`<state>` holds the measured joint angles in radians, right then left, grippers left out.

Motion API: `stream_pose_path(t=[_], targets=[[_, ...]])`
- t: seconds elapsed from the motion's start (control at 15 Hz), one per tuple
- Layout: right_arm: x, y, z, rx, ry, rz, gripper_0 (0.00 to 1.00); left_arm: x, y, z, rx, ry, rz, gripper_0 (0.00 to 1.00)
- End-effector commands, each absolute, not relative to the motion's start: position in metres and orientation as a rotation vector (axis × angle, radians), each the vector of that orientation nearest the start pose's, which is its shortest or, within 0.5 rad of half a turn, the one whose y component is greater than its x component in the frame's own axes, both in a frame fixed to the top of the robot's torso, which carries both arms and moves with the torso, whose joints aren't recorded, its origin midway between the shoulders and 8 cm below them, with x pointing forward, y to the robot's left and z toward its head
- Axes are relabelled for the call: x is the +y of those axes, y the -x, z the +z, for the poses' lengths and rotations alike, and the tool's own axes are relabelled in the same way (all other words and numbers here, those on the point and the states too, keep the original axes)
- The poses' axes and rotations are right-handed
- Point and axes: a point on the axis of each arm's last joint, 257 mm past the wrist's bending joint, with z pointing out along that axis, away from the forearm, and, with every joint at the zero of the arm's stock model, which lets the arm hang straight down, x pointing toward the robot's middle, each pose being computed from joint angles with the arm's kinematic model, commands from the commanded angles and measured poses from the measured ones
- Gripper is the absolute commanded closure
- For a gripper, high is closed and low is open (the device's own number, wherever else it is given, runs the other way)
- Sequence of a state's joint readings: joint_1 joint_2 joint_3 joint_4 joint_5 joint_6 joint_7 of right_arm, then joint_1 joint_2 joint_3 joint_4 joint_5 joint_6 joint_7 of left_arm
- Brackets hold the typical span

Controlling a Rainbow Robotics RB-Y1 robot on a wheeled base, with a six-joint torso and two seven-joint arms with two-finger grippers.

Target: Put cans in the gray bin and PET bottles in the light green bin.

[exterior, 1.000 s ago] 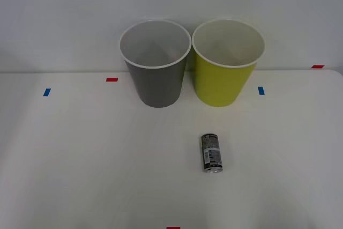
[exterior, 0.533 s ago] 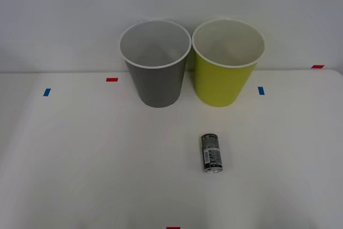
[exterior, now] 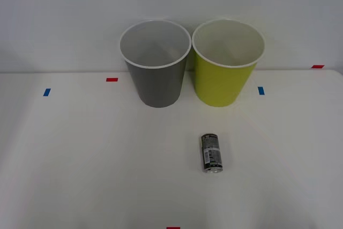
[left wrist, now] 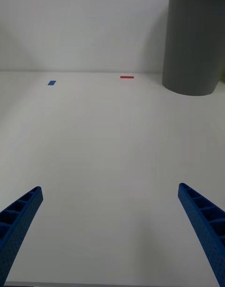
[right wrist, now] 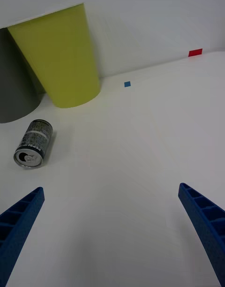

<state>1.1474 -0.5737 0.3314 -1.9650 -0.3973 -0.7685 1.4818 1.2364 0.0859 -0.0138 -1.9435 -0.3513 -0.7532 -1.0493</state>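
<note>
One can (exterior: 211,153), two bins, table.

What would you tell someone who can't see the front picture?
A small dark can lies on its side on a white table. Behind it stand two round bins side by side, the gray bin and the light green bin.

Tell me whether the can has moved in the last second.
No. The can lies on its side at the same spot, in front of the light green bin.
</note>
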Motion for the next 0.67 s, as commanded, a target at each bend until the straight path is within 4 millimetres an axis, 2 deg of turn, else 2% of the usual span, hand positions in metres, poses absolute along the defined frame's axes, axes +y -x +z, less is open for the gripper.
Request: stream_pose_path(t=[0.07, 0.67], targets=[[-0.2817, -0.1623, -0.2727, 1.671, -0.154, 0.207, 0.0, 0.2871, -0.1553, -0.2825, 1.689, 0.064, -0.005, 0.0], [-0.2817, -0.1623, -0.2727, 1.671, -0.154, 0.207, 0.0, 0.2871, -0.1553, -0.2825, 1.689, 0.064, -0.005, 0.0]])
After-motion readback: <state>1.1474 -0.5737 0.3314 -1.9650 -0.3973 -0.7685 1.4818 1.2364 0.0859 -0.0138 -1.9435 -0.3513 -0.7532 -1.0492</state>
